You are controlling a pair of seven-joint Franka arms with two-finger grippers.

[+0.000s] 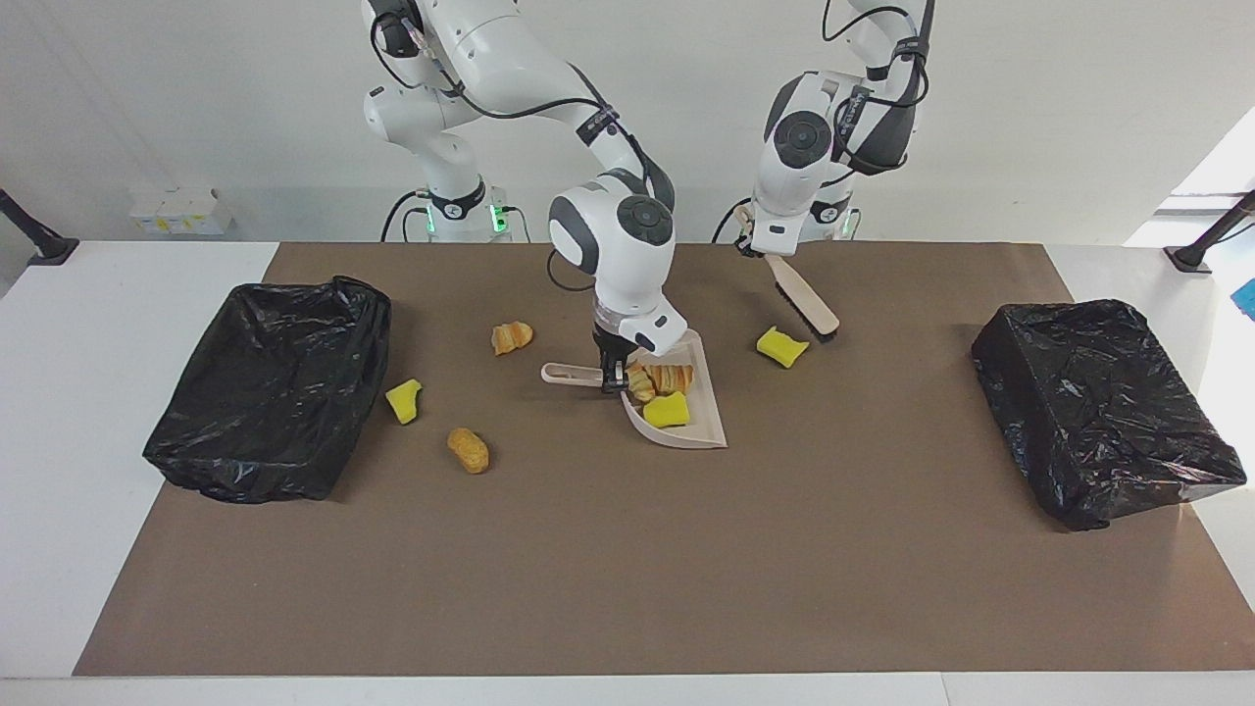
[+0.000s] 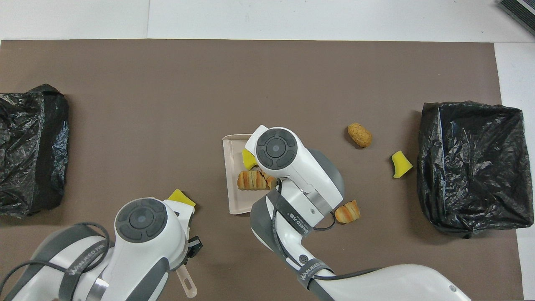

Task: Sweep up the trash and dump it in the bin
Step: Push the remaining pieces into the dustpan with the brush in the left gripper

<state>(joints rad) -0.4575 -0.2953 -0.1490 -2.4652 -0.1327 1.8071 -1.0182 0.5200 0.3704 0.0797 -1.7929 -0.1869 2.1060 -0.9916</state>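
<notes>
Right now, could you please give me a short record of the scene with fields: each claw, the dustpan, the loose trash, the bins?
left claw: shut on the brush, raised over the yellow wedge
right claw: shut on the dustpan handle
in dustpan: croissant pieces, yellow sponge piece
loose on mat: that yellow wedge, croissant, second yellow wedge, brown lump
bins: two with black bags, right arm's end, left arm's end
</notes>
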